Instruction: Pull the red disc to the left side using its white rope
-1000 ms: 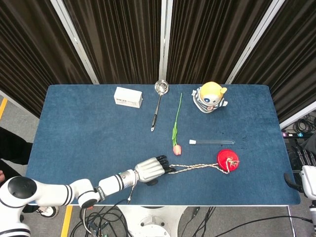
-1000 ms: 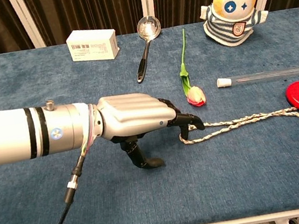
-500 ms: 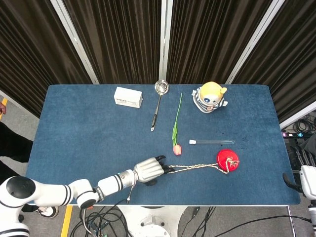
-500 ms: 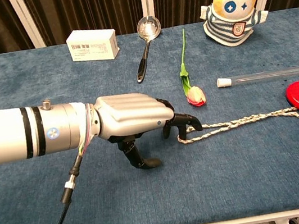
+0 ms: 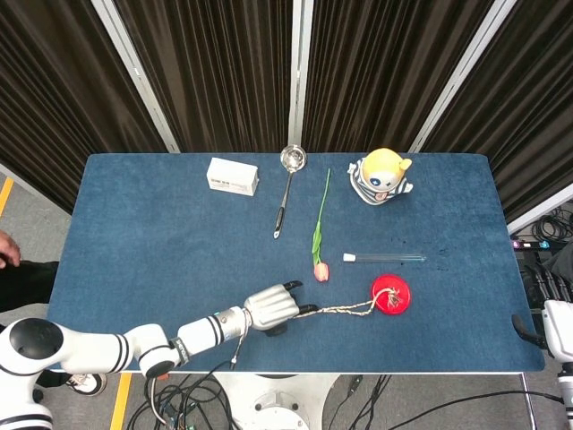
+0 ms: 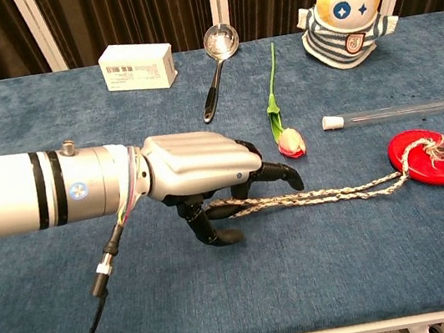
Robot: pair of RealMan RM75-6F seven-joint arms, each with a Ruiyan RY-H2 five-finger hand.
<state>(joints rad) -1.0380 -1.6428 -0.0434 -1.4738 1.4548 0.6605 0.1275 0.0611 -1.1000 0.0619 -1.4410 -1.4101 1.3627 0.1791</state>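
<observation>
The red disc [image 5: 391, 295] [image 6: 428, 157] lies flat on the blue table, right of centre near the front. Its braided white rope [image 5: 345, 310] [image 6: 320, 196] runs leftward from the disc and ends under my left hand [image 5: 270, 307] [image 6: 198, 174]. That silver hand, with black fingertips, grips the rope's end with fingers curled over it near the table's front centre. The rope is drawn almost straight. At the right edge of the head view only part of my right arm [image 5: 560, 327] shows; its hand is partly in sight.
A pink tulip [image 5: 320, 270] [image 6: 289, 141] lies just behind the rope. A glass test tube [image 5: 385, 258] [image 6: 391, 113] sits behind the disc. Farther back are a ladle [image 5: 286, 188], a white box [image 5: 233, 176] and a yellow plush toy [image 5: 381, 176].
My left hand has closed on the rope and drawn it left. The red disc has slid leftward across the table, and the rope now runs under the hand.
</observation>
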